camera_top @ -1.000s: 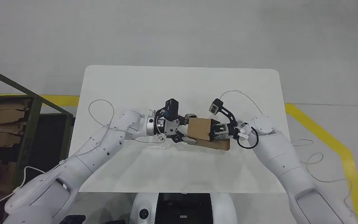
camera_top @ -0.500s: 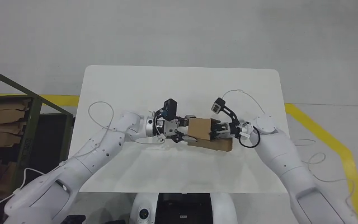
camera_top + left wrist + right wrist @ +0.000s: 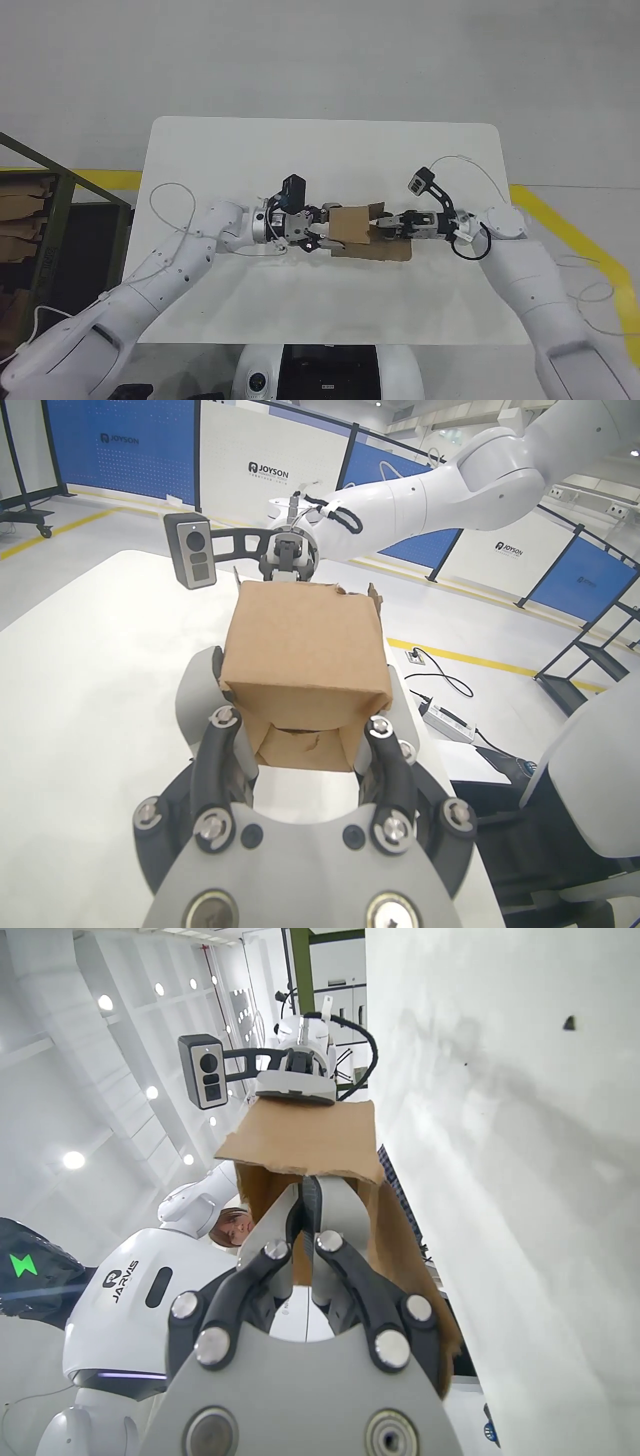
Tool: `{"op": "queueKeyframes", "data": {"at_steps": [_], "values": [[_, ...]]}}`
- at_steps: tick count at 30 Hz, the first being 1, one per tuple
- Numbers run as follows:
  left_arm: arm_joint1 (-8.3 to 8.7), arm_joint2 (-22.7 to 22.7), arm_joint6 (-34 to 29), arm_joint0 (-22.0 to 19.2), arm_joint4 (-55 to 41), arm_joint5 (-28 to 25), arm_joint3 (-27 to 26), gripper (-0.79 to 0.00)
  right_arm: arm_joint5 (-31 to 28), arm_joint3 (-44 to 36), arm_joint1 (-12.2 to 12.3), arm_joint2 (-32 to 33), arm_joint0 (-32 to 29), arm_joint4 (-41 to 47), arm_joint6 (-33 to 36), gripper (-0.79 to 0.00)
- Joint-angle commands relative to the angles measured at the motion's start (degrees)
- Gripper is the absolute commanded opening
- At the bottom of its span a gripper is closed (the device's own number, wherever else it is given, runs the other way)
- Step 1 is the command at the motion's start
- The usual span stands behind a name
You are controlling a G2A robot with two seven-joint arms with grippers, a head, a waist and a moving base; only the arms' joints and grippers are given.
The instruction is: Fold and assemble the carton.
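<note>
ITEM: carton [image 3: 352,226], part-erected, over worktop [image 3: 300,150] middle | AXIS: long axis run from one end effector to the other | LEFT end effector [image 3: 300,700]: clamped across one carton end | RIGHT end effector [image 3: 305,1188]: apparently pinched closed on flap at opposite, open end; judged nearer to unfolded flaps

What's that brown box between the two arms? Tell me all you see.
A brown cardboard carton, folded into a box shape, lying sideways above the white table. Both ends are open, with ragged flaps. The left gripper clamps one end from both sides; the right gripper, fingers together, meets the other end's flap.
</note>
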Motion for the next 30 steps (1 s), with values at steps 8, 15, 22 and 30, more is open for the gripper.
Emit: {"op": "queueKeyframes", "data": {"at_steps": [8, 15, 22, 30], "values": [[0.19, -2.7, 2.2, 1.8, 3.0, 0.9, -0.4, -0.372, 1.6, -8.2, 3.6, 7.0, -5.1, -3.0, 1.6, -0.785], [0.04, -4.3, 3.4, 2.8, 4.6, 2.5, -0.4, -0.357, 3.9, -18.5, 5.3, 9.3, -10.6, -4.3, 3.2, -0.785], [-0.59, -4.8, 3.4, 3.2, 3.7, 3.2, 0.2, -0.302, 6.8, -25.4, 5.7, 7.9, -13.7, -7.1, 1.4, -0.785], [-1.06, -5.1, 3.2, 3.7, 5.1, 2.2, -0.8, -0.305, 6.4, -24.5, 5.0, 5.8, -11.9, -7.7, -4.2, -0.785]]}}
